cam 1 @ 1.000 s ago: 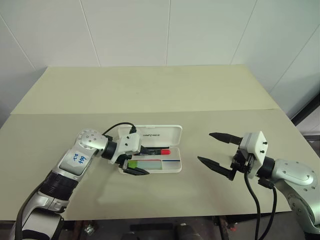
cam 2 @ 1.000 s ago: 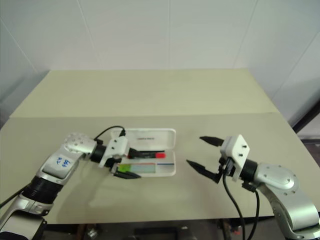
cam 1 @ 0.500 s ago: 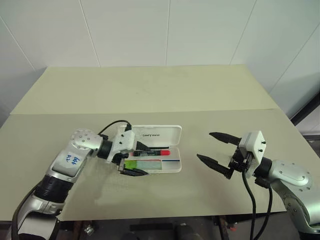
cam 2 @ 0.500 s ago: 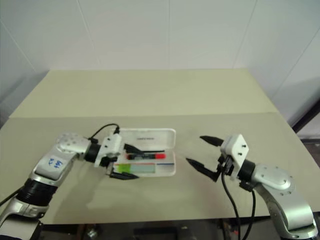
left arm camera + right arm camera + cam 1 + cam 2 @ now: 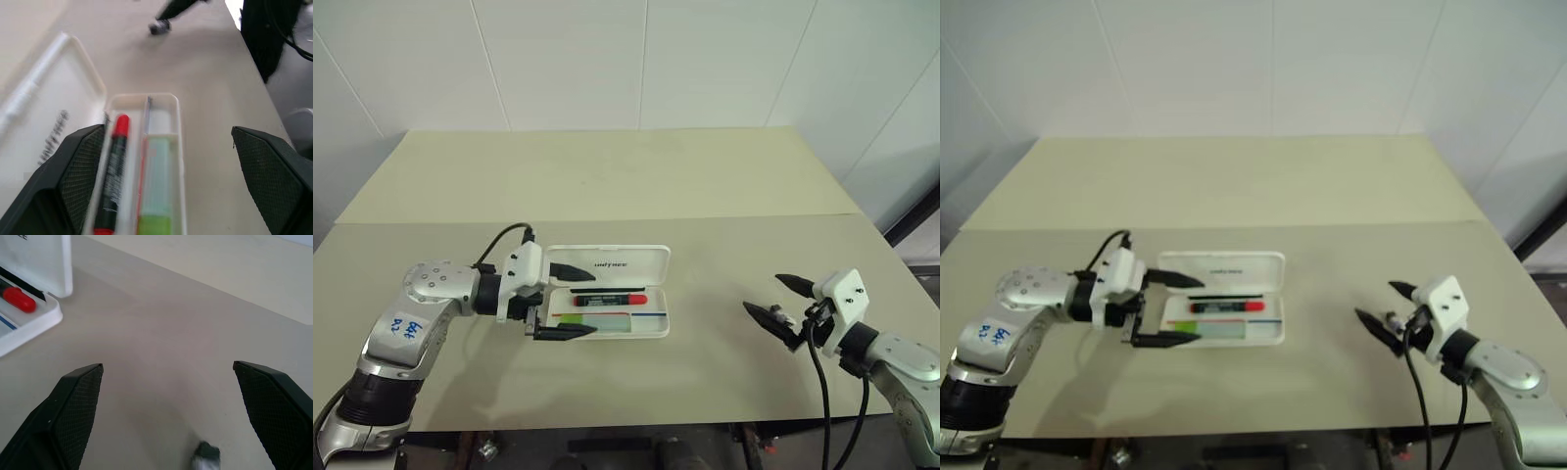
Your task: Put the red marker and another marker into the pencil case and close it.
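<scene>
So both pens look to be in already: the pencil case [image 5: 612, 304] lies flat and open near the middle of the worktop [image 5: 607, 186], its lid [image 5: 612, 262] folded back on the far side. Inside, the red marker [image 5: 609, 298] sits in the far slot and the green highlighter [image 5: 576, 320] in the near slot, toward the case's left end. My guess is the only step left is shutting it.

At the case's left end, the left tool [image 5: 570, 302] has its jaws spread wide with nothing in them, one finger over the lid and one at the near edge. The next move probably needs a finger under the lid's far edge to swing it over the hinge.

The case is white hard plastic with rounded corners, glossy, with a red and blue stripe inside. Its fingertips have a black knurled texture.

Well off to the case's right, the right tool [image 5: 781, 302] hangs released and empty, with a small dark, silvery thing [image 5: 205, 461] just in front of it.
</scene>
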Robot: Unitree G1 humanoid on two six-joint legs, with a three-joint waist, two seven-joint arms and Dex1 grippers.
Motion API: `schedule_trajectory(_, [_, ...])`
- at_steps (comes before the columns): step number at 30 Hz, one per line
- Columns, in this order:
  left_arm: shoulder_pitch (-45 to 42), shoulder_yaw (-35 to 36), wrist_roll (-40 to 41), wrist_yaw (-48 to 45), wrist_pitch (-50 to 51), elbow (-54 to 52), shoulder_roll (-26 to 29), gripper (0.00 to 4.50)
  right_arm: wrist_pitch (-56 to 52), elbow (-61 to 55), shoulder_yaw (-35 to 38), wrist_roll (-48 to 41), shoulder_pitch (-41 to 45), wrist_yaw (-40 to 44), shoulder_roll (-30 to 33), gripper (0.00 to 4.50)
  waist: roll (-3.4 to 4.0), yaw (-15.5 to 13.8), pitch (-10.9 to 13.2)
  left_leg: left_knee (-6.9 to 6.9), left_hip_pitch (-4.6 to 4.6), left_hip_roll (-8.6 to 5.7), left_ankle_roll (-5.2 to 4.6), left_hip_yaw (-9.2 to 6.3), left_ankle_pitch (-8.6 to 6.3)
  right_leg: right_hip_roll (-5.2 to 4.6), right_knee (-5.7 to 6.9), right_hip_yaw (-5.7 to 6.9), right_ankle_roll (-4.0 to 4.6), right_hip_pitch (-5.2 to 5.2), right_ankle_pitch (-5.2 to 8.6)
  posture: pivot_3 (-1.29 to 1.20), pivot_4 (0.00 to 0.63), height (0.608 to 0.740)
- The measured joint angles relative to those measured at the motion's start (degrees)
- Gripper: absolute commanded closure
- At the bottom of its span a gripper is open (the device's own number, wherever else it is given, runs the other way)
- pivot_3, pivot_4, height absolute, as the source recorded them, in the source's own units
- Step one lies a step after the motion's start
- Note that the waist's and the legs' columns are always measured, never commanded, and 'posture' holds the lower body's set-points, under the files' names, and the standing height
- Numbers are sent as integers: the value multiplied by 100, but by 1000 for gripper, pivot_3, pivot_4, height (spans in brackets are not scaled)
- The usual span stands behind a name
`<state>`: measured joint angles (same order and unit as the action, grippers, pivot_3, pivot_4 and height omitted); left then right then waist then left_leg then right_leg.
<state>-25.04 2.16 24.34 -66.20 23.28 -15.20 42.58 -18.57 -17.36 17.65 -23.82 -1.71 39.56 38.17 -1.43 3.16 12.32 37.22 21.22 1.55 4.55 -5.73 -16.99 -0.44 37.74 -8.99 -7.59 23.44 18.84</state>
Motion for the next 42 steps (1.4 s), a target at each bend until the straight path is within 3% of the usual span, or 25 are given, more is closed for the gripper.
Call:
schedule_trajectory(9, [103, 7, 118, 412, 105, -13, -163, 71, -21, 86, 101, 268, -254, -484, -220, 0, 0, 4, 0, -1, 0, 0, 0, 1, 0, 1, -1, 0, 0, 0, 0, 0, 150, 740])
schedule_trajectory(18, [-37, 5, 161, 437, -25, 60, -282, 71, 258, 1240, 101, 371, -1, -654, -514, 0, 0, 14, 0, -3, -1, -1, 0, 2, 0, 1, -2, -1, 0, 0, 0, 0, 150, 740])
schedule_trajectory(21, [-77, 6, 162, 435, -50, 167, -280, 0, 448, 1438, 91, 387, 47, -648, -560, 613, 0, 12, 0, -3, -1, -1, 0, 2, 0, 1, -2, -1, 0, 0, 0, 0, 150, 740])
schedule_trajectory(31, [-112, 12, 163, 399, -85, 283, -229, 0, 697, 1521, 23, 382, 73, -592, -771, 4062, 0, 12, 0, -2, -1, -1, 1, 2, 0, 0, -2, -2, -1, 0, -1, 0, 150, 740])
schedule_trajectory(37, [-124, 13, 161, 315, -191, 497, -162, 0, 734, 1521, 18, 361, 90, -564, -813, 4099, 0, 22, 0, -4, -1, 0, 1, 2, 0, 1, -1, -2, -1, 1, -1, 0, 150, 740])
schedule_trajectory(42, [-39, 192, 147, 79, -679, 834, -25, 0, 762, 1278, -302, 287, 525, 134, -479, 4099, 2, 67, 0, -4, -4, 0, 1, 6, 0, 1, 0, -5, -1, 1, -1, 0, 150, 740])
